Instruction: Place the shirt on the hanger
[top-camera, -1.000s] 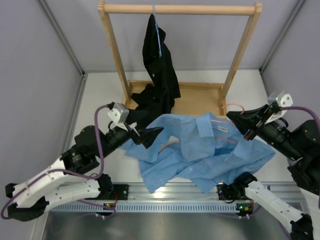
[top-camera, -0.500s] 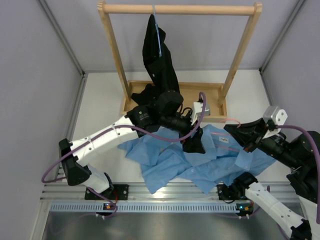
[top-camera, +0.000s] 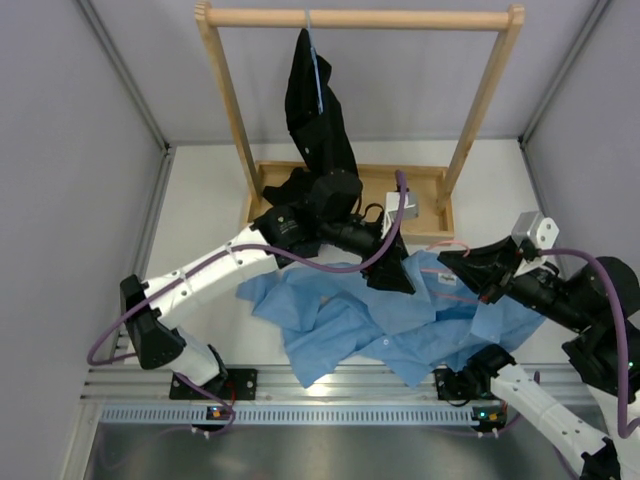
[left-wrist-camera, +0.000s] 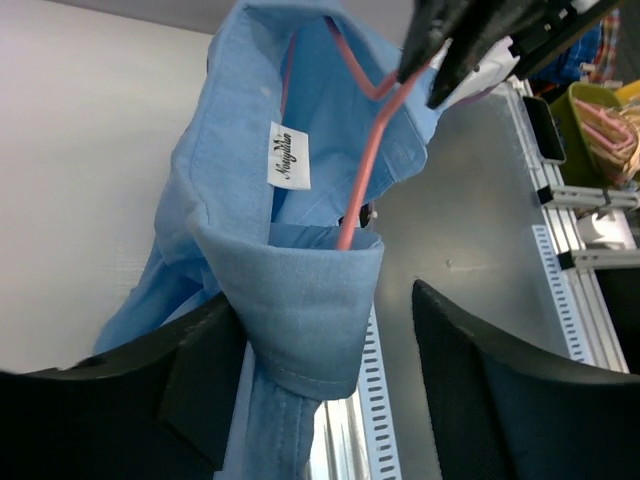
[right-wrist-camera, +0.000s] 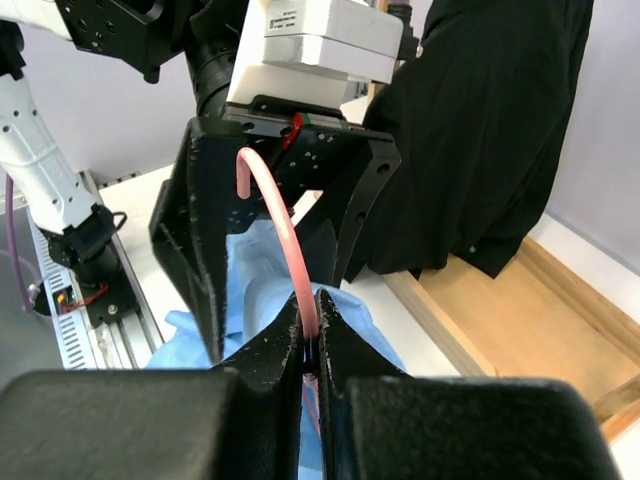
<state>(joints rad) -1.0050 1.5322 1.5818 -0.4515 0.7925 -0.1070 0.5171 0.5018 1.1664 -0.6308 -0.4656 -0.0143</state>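
Where right hand (right-wrist-camera: 310, 305) pinches pink wire hanger (right-wrist-camera: 283, 217), soft creased shirt (top-camera: 330, 322)

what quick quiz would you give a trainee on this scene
1. True or false: the right gripper is shut on the hanger.
2. What hangs on the rack? A) black garment B) towel C) nothing
3. Which part of the shirt sits inside the open left gripper?
Key: 1 true; 2 A; 3 the collar.
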